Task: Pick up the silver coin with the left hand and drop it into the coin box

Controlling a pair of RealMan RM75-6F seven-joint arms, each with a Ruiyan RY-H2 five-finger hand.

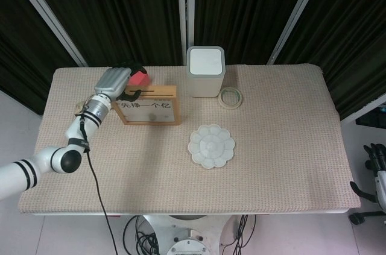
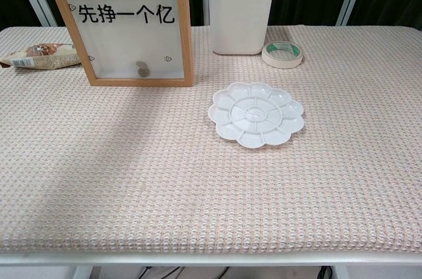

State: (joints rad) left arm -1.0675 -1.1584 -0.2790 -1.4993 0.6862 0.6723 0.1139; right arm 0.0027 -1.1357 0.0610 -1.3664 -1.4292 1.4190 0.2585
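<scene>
Silver coin (image 2: 141, 66) sat inside the coin box (image 2: 122, 25), behind the clear front, low in the compartment, with what looked like a second coin touching it. My left hand (image 1: 116, 81) hung over the box's top left corner, beside the slot; couldn't tell whether its fingers were spread or curled, nothing visible in them. Red object (image 1: 140, 78) just right of that hand. My right hand (image 1: 377, 160) was far off past the table (image 1: 283, 158) edge, grip unclear.
</scene>
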